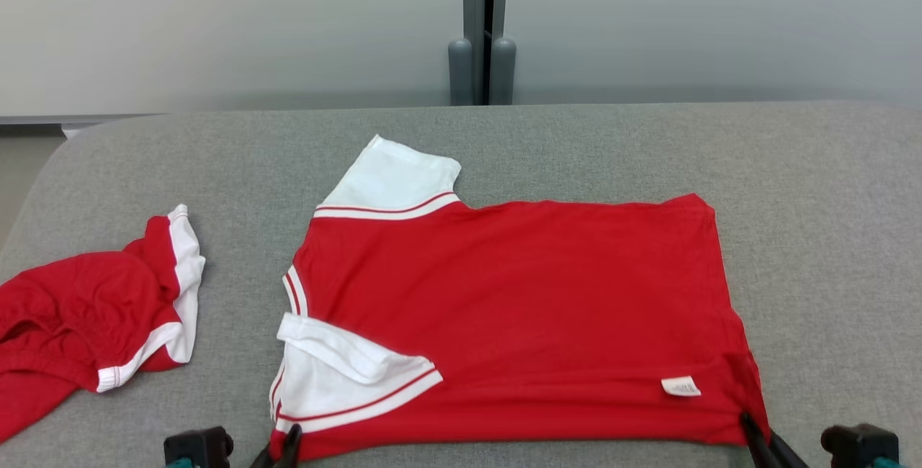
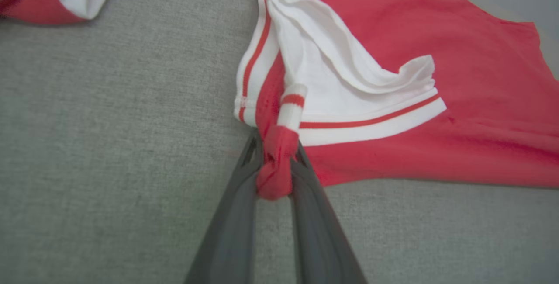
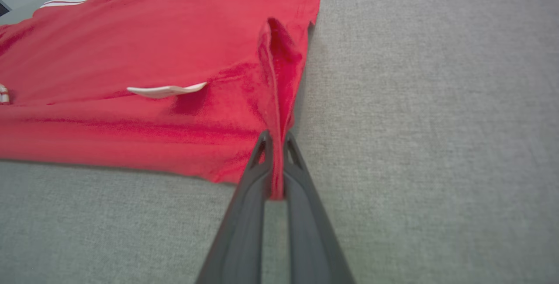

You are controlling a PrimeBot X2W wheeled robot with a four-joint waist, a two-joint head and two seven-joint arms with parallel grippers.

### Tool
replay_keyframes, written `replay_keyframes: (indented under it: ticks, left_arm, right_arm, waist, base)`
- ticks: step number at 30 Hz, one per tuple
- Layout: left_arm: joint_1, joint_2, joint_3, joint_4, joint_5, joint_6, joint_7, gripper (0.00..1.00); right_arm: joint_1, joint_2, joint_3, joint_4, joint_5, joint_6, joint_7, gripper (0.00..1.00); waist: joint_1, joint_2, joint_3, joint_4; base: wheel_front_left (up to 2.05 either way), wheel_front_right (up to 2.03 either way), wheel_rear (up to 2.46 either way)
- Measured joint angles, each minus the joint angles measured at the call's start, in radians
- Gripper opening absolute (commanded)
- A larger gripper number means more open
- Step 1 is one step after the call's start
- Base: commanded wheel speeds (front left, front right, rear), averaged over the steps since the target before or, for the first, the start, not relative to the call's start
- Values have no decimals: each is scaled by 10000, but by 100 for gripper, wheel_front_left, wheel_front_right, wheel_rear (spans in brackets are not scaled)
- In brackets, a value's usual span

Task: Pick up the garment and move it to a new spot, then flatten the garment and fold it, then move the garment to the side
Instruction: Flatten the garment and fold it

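A red T-shirt (image 1: 518,295) with white sleeves lies flat in the middle of the grey padded table (image 1: 828,201). The left gripper (image 2: 278,153) is clamped on a bunch of red cloth at the shirt's near left corner, beside the near sleeve. The right gripper (image 3: 276,144) pinches the near right hem corner, just right of a white label (image 1: 680,386). A second red garment (image 1: 86,309) lies crumpled at the far left.

Tapered dark-grey end effector fingers (image 2: 231,231)
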State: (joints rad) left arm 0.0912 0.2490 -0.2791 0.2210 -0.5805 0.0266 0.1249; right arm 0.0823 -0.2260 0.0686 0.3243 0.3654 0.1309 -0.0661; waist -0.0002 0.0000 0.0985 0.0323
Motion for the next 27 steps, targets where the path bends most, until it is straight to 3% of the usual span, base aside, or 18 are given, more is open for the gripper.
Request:
replay_keyframes:
  ticks: [13, 14, 15, 22, 27]
  left_arm:
    - [1162, -71, -370, -115, -157, 270, 474, 0]
    - [1157, -75, -370, -115, -146, 293, 410, 36]
    - [1155, -79, -384, -100, -59, 359, 328, 100]
    - [757, -46, -188, -562, 849, 918, -1239, 100]
    - [257, 58, -107, -1492, 1616, 1367, -2163, 100]
  right_arm:
    - [1378, 282, -541, -299, -121, 0, 575, 0]
    - [1391, 316, -545, -299, -153, 0, 575, 33]
    - [1391, 353, -550, -303, -186, 0, 577, 100]
    - [1113, 489, -955, -1254, -683, 0, -86, 100]
    - [624, 675, -1118, -2801, -1183, -2, -221, 100]
  waist:
    - [1, -1, -803, -81]
    - [0, -1, -819, -95]
    - [1, -1, -830, -104]
    - [1, -1, -818, -240]
    - [2, 0, -762, -345]
  base:
    - [0, 0, 0]
    - [0, 0, 0]
    - [0, 0, 0]
    - [0, 0, 0]
    - [0, 0, 0]
